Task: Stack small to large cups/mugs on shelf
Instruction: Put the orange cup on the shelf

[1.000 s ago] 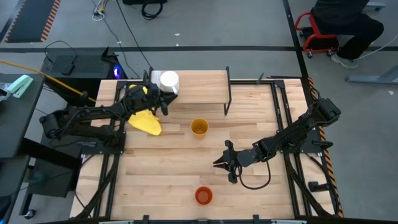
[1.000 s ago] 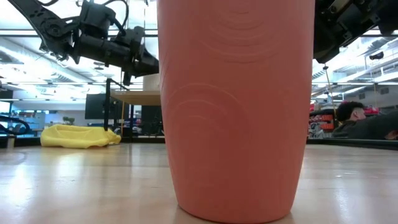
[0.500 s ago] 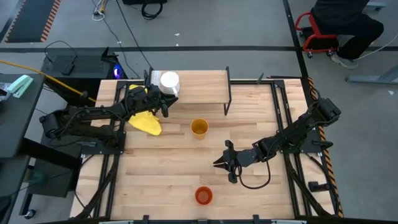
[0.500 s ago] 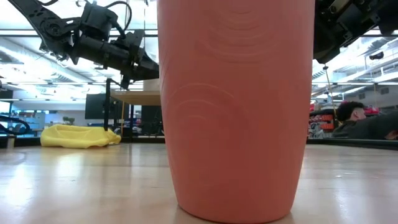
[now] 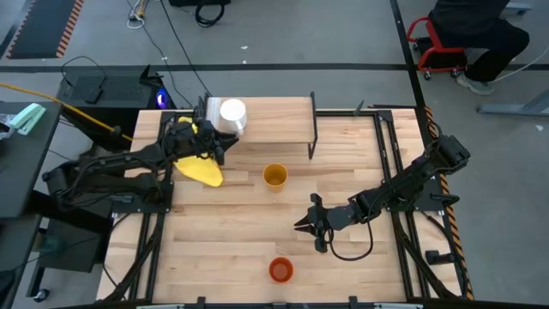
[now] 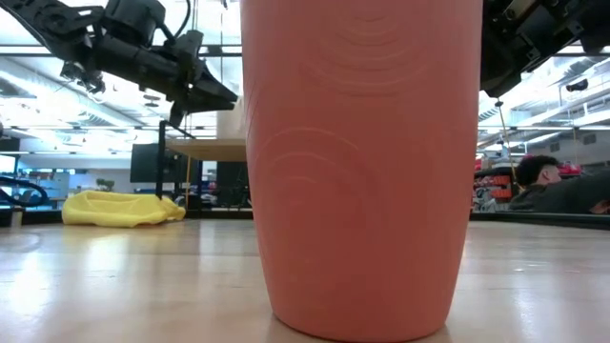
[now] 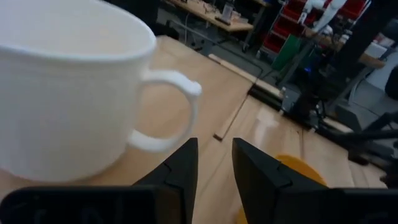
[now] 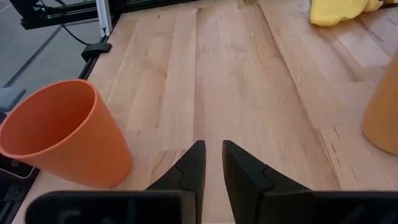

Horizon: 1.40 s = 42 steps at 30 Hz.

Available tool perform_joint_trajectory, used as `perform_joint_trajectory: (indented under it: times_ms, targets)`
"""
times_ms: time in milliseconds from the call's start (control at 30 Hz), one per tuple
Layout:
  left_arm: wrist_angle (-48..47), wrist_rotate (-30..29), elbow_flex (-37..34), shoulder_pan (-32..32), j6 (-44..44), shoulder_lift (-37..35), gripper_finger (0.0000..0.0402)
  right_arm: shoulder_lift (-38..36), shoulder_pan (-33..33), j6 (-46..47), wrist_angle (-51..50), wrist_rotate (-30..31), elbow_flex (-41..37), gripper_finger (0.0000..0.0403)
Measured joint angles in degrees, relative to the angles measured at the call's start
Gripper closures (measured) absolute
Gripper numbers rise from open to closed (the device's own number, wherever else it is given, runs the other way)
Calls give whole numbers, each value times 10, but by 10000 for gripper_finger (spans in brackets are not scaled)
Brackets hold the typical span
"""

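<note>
The white mug [image 5: 232, 112] stands on its base at the left end of the shelf [image 5: 279, 122], its handle [image 7: 180, 112] turned toward my left gripper [image 5: 218, 151]. That gripper hovers just off the handle, narrowly open [image 7: 214, 155], touching nothing. The yellow-orange cup [image 5: 274, 176] stands upright on the table in front of the shelf. The orange-red cup [image 5: 280, 269] stands near the table's near edge and fills the low view [image 6: 362, 162]. My right gripper [image 5: 302, 225] waits narrowly open mid-table between the two cups [image 8: 213, 149].
A yellow cloth [image 5: 199, 165] lies crumpled on the table below my left arm, left of the shelf's black legs [image 5: 313, 129]. Bare wood stretches between the two loose cups. A person sits beyond the table's far right corner [image 5: 472, 34].
My left gripper has drawn back slightly from the white mug toward the table's left edge. The mug has stayed where it was on the shelf.
</note>
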Motion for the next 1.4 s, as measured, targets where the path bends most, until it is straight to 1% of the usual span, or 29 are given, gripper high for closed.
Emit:
perform_joint_trajectory:
  times_ms: [133, 300, 567, 767, 933, 1167, 1233, 1400]
  targets:
    - [-17, -11, 0, -33, -4, -15, 294, 0, 0, 0, 0, 0, 0, 341]
    - [-29, -14, 0, -83, -11, -16, 297, 0, 0, 0, 0, 0, 0, 341]
    - [-94, -73, 0, -142, -18, -20, 302, 0, 0, 4, 0, 0, 0, 341]
    - [-128, -104, 0, -182, -34, -40, 304, 0, 0, 5, -2, 0, 0, 341]
    - [-158, -120, 0, -223, -65, -63, 311, 0, 0, 18, -15, 0, 0, 341]
    - [-202, -139, 0, -310, -107, -63, 311, 0, 0, 29, -30, 0, 0, 341]
    - [-217, -161, 0, -341, -120, -63, 314, 0, 0, 29, -30, 0, 0, 341]
    - [-236, -242, 0, -421, -154, -63, 322, 0, 0, 29, -30, 0, 0, 341]
